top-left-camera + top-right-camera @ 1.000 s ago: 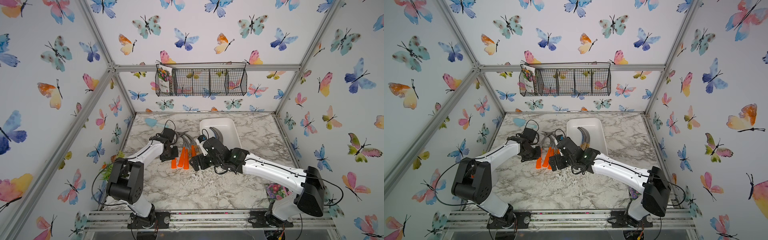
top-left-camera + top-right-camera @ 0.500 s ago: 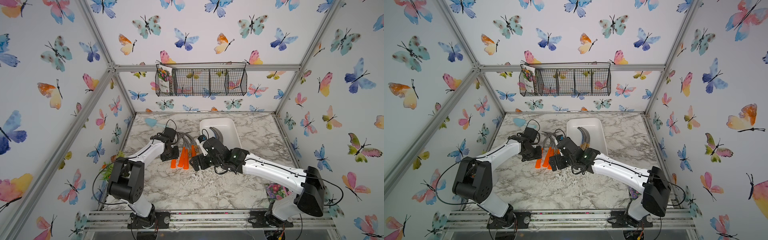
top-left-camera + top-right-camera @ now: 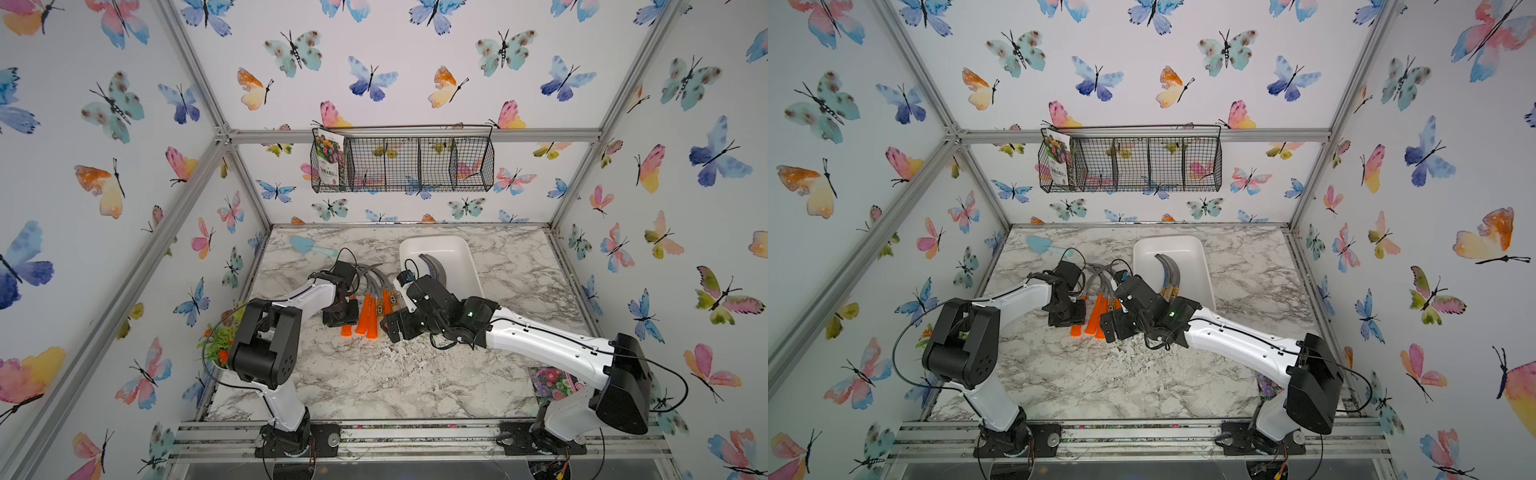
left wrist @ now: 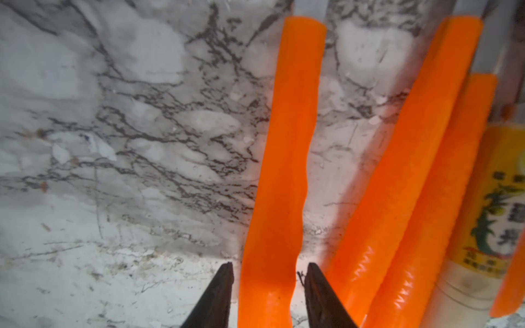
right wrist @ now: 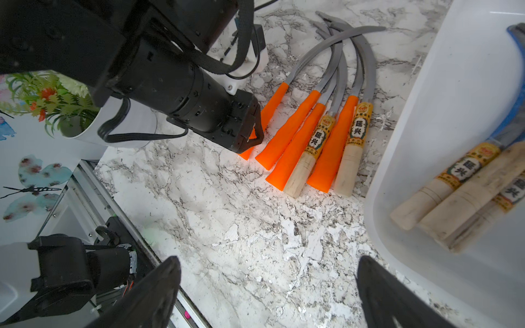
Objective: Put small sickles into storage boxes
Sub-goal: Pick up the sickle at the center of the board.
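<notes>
**While six sickles lie beside the tray, the left jaws straddle the outermost orange handle**

Where the shallow white plastic tray with rounded corners (image 3: 473, 266) sits on the grey-veined white marble tabletop (image 3: 374, 374), a fan of six short sickles with curved grey blades (image 5: 318, 136) lies just beside it. They are along the long side that faces the left arm. Four have bright orange handles and two have pale wooden handles with yellow labels. The handles lie close together while the blades cross one another.

The left gripper (image 4: 270, 272) is down over the orange handle farthest from the tray (image 4: 284, 142). One black fingertip (image 4: 224, 284) stands on each side of it. A sliver of marble shows between each tip and the plastic, so the jaws sit loosely around the handle and are not pinching it.

The right gripper (image 5: 267, 262) hangs over bare marble next to the tray's near corner. Its jaws are spread wide with nothing between them.

Inside the tray lie more wooden-handled sickles (image 5: 454, 184), seemingly three, bunched side by side with their dark blades curving toward its far end.

A black wire mesh basket (image 3: 403, 166) hangs on the wall above and behind the tray. A light blue flat trowel (image 3: 307, 245) lies on the marble well apart from the tray, past the fan of sickles.
</notes>
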`<move>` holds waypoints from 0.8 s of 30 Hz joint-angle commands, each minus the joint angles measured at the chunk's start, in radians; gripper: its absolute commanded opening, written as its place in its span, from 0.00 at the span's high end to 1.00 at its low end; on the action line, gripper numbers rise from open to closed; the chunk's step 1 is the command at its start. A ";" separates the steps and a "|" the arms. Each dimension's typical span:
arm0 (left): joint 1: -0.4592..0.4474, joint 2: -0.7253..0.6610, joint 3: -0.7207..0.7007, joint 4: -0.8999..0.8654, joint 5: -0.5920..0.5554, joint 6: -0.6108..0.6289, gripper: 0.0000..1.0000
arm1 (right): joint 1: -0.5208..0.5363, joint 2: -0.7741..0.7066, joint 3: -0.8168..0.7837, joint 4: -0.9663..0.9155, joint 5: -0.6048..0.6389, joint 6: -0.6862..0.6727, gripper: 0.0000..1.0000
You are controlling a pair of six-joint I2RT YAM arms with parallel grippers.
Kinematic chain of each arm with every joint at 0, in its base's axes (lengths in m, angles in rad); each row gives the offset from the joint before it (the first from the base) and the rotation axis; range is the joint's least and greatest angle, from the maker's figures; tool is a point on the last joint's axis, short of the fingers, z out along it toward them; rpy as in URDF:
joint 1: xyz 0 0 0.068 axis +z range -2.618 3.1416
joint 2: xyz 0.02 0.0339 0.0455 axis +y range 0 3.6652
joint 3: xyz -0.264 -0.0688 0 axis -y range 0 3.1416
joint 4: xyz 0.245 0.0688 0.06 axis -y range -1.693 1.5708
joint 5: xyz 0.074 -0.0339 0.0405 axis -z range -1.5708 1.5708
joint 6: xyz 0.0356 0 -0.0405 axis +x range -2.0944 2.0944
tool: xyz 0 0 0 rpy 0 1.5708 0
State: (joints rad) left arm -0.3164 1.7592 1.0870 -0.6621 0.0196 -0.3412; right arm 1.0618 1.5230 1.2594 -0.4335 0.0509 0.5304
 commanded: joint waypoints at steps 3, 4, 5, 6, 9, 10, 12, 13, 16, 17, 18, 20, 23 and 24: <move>-0.004 0.048 -0.010 0.015 -0.026 0.030 0.62 | 0.006 -0.018 -0.008 -0.017 0.020 -0.009 0.02; -0.004 0.052 -0.012 0.018 -0.027 0.031 0.63 | 0.006 -0.018 -0.008 -0.018 0.021 -0.009 0.02; -0.004 0.057 -0.015 0.022 -0.026 0.032 0.63 | 0.006 -0.017 -0.008 -0.018 0.022 -0.009 0.02; -0.004 0.062 -0.018 0.029 -0.025 0.034 0.64 | 0.006 -0.017 -0.006 -0.019 0.024 -0.008 0.02; -0.004 0.076 -0.026 0.037 -0.024 0.036 0.70 | 0.006 -0.017 -0.005 -0.020 0.027 -0.008 0.02; -0.004 0.079 -0.030 0.041 -0.025 0.038 0.73 | 0.006 -0.017 -0.003 -0.021 0.027 -0.009 0.02; -0.004 0.081 -0.036 0.048 -0.022 0.039 0.78 | 0.006 -0.017 -0.002 -0.021 0.028 -0.007 0.02; -0.005 0.080 -0.040 0.050 -0.020 0.040 0.79 | 0.006 -0.017 -0.002 -0.022 0.029 -0.007 0.02; -0.003 0.067 -0.043 0.053 -0.012 0.041 0.90 | 0.006 -0.017 0.000 -0.022 0.030 -0.004 0.02; -0.004 0.059 -0.042 0.052 -0.011 0.042 0.93 | 0.006 -0.017 0.001 -0.023 0.030 -0.004 0.02; -0.004 0.052 -0.040 0.048 -0.010 0.042 0.93 | 0.006 -0.018 0.001 -0.023 0.032 -0.003 0.02; -0.004 0.036 -0.031 0.040 -0.004 0.040 0.94 | 0.006 -0.018 0.003 -0.024 0.032 -0.003 0.02; -0.004 0.003 -0.023 0.030 0.012 0.033 0.94 | 0.006 -0.017 0.006 -0.024 0.032 -0.003 0.02; -0.004 -0.010 -0.020 0.026 0.017 0.028 0.94 | 0.006 -0.017 0.008 -0.025 0.034 -0.003 0.02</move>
State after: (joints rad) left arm -0.3164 1.7813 1.0855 -0.6449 0.0074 -0.3107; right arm 1.0618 1.5230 1.2594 -0.4347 0.0639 0.5308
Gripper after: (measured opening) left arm 0.251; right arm 0.984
